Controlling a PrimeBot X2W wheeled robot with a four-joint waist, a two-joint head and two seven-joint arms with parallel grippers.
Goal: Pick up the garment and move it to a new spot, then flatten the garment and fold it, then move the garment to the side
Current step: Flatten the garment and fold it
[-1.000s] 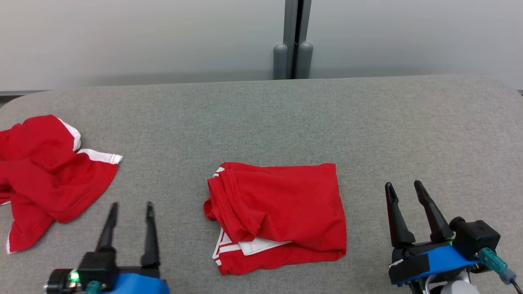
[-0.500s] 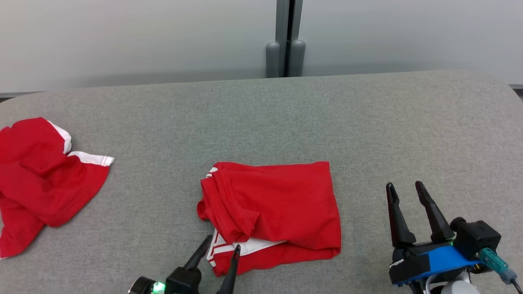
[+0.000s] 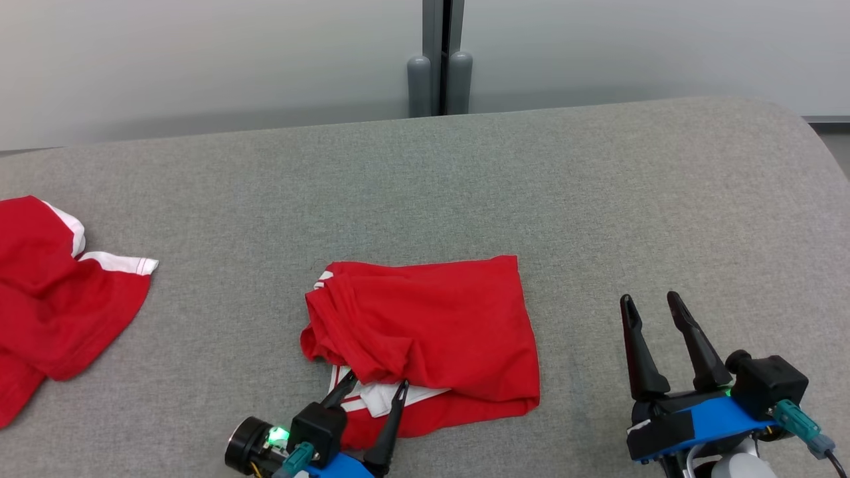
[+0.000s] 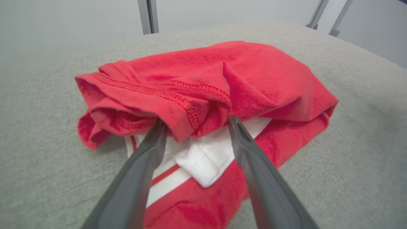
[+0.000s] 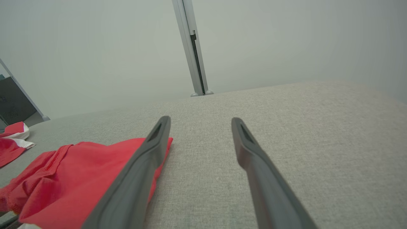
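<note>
In the head view, the folded red garment [image 3: 425, 335] lies in the middle of the grey desk [image 3: 597, 199], its long axis left to right. The left gripper [image 3: 375, 384] is at its near edge, and the right gripper [image 3: 649, 300] waits open, apart from it. A second red garment [image 3: 60, 299] lies far to the left.

In the left wrist view, the spread fingers straddle the white trim [image 4: 203, 159] under the loose hem, probably to grip only that hem.

In the right wrist view, the fingers enclose only bare desk.

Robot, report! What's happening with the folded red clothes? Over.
Left gripper open at near edge of folded garment. Right gripper open, aside. Nothing in the way.
</note>
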